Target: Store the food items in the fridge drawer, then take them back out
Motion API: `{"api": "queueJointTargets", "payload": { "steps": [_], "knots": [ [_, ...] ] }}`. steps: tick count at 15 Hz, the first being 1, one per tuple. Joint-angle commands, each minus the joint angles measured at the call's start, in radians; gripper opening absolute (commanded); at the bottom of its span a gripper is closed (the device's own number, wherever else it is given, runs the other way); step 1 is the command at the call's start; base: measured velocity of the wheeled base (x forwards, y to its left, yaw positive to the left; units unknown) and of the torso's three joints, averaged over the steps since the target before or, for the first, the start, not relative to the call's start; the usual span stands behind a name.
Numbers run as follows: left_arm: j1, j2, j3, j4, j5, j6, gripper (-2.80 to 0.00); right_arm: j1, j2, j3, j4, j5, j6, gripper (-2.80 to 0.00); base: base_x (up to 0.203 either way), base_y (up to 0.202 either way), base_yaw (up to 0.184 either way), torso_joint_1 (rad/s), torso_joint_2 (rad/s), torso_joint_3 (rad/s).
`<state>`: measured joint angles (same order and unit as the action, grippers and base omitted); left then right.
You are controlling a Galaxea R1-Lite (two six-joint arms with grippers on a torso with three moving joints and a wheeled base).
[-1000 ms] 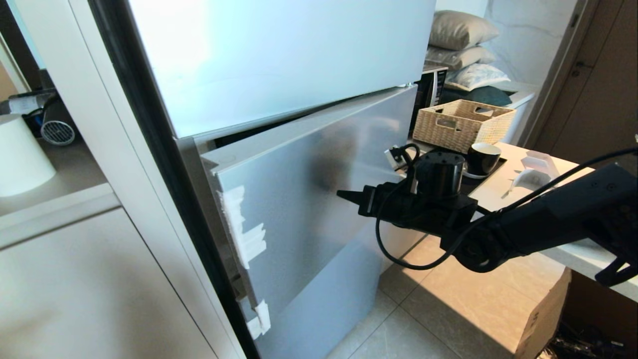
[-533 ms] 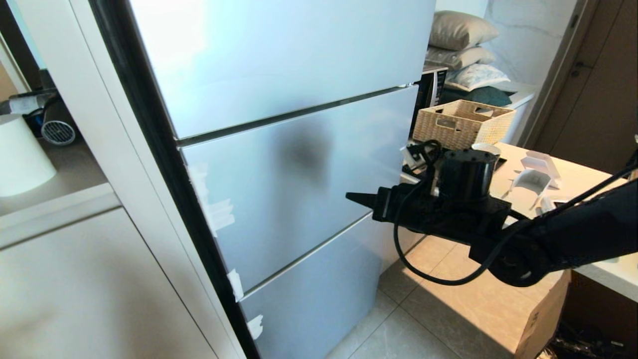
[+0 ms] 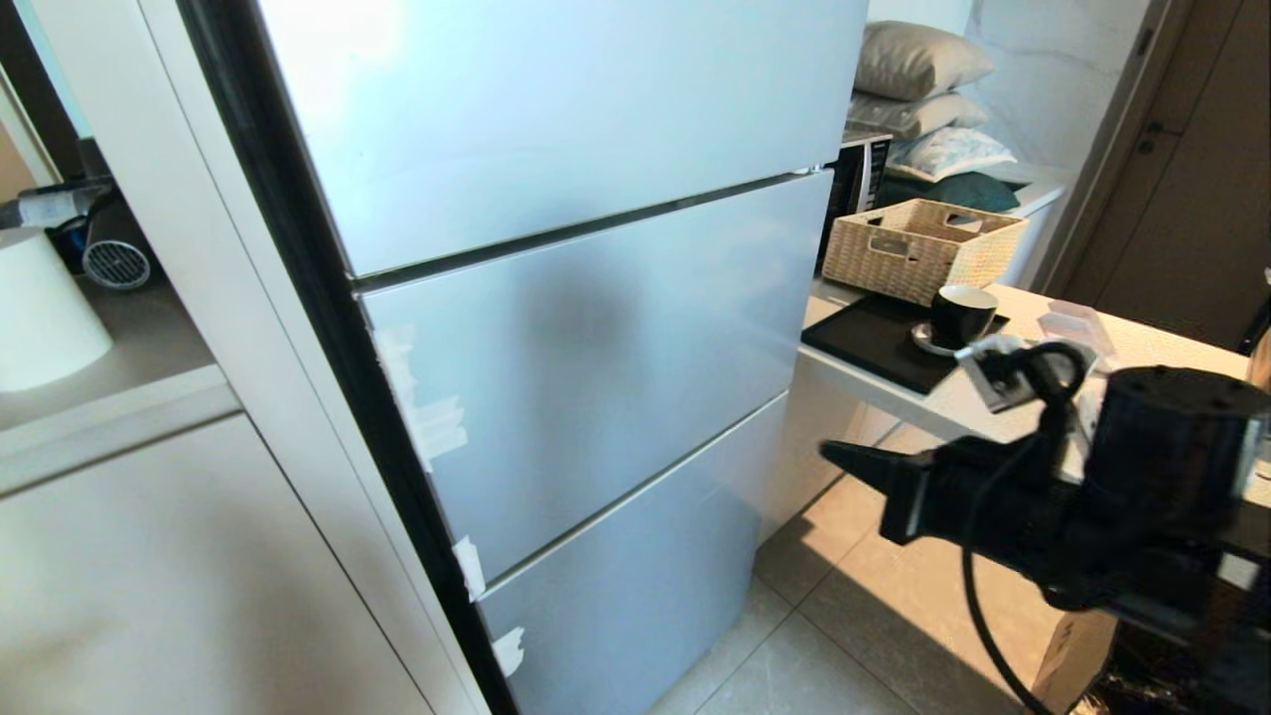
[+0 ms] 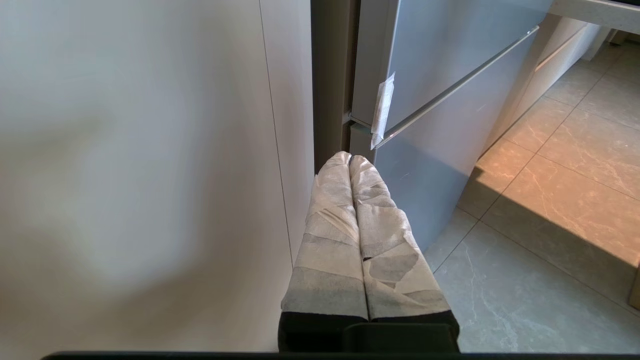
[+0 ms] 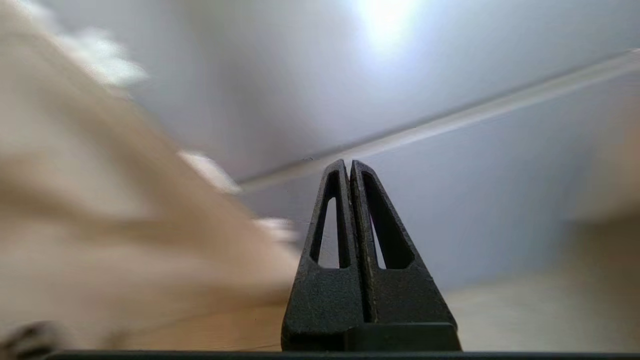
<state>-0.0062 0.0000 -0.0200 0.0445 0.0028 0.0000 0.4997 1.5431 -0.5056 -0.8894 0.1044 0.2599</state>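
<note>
The black right gripper (image 3: 844, 459) is hanging in the air low at the right of the head view, its two slotted black fingers (image 5: 332, 220) pressed flat together with nothing between them, pointing toward the silver-grey fridge (image 3: 596, 328) and standing apart from it. A black cable (image 3: 978, 596) is looping under its wrist. Below it a brown cardboard box (image 3: 1077, 645) is sitting on the beige and grey tiled floor (image 3: 844, 616).

The left gripper (image 4: 350, 159) is parked low beside the white cabinet panel (image 4: 150, 175), its two fingers wrapped in pale tape (image 4: 330, 240), closed against each other and empty, aimed at the lower corner of the fridge where a strip of white tape (image 4: 382, 107) is sticking to a door edge.

The fridge is showing three flat brushed-metal fronts, all closed flush. The clear fridge drawer and the red-orange pumpkin-like food item are not showing in any view, so where they are cannot be told.

Further back, a white countertop (image 3: 943, 402) is carrying a flat black tray (image 3: 874, 338), and a black cup (image 3: 961, 313) is sitting on a saucer at the tray's far side. A woven wicker basket (image 3: 918, 248) is standing just behind the tray. Beyond it, grey and white pillows (image 3: 923, 89) are lying stacked against the wall. At the far left, a white cylinder (image 3: 40, 308) is standing on a shelf.
</note>
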Motion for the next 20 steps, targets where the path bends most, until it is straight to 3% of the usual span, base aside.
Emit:
{"api": "queueJointTargets", "payload": {
  "steps": [1,5,7,11,14,16,20],
  "knots": [
    [0.000,0.002,0.000,0.000,0.000,0.000,-2.80,-0.055,-0.263,0.139,0.001,-0.093,-0.040,-2.80,0.000,0.000,0.000,0.000,0.00,0.000],
    [0.000,0.002,0.000,0.000,0.000,0.000,-2.80,-0.233,-0.692,0.360,0.156,-0.147,-0.170,-2.80,0.000,0.000,0.000,0.000,0.00,0.000],
    [0.000,0.002,0.000,0.000,0.000,0.000,-2.80,-0.304,-0.927,0.424,0.338,-0.142,-0.216,-2.80,0.000,0.000,0.000,0.000,0.00,0.000],
    [0.000,0.002,0.000,0.000,0.000,0.002,-2.80,-0.427,-1.324,0.483,0.822,-0.114,-0.268,-2.80,0.000,0.000,0.000,0.000,0.00,0.000],
    [0.000,0.002,0.000,0.000,0.000,0.000,-2.80,-0.473,-1.533,0.499,0.870,-0.086,-0.334,-2.80,0.000,0.000,0.000,0.000,0.00,0.000],
    [0.000,0.002,0.000,0.000,0.000,0.002,-2.80,-0.492,-1.542,0.505,0.893,-0.081,-0.369,-2.80,0.000,0.000,0.000,0.000,0.00,0.000],
    [0.000,0.002,0.000,0.000,0.000,0.002,-2.80,-0.492,-1.542,0.506,0.892,-0.086,-0.346,-2.80,0.000,0.000,0.000,0.000,0.00,0.000]
  ]
}}
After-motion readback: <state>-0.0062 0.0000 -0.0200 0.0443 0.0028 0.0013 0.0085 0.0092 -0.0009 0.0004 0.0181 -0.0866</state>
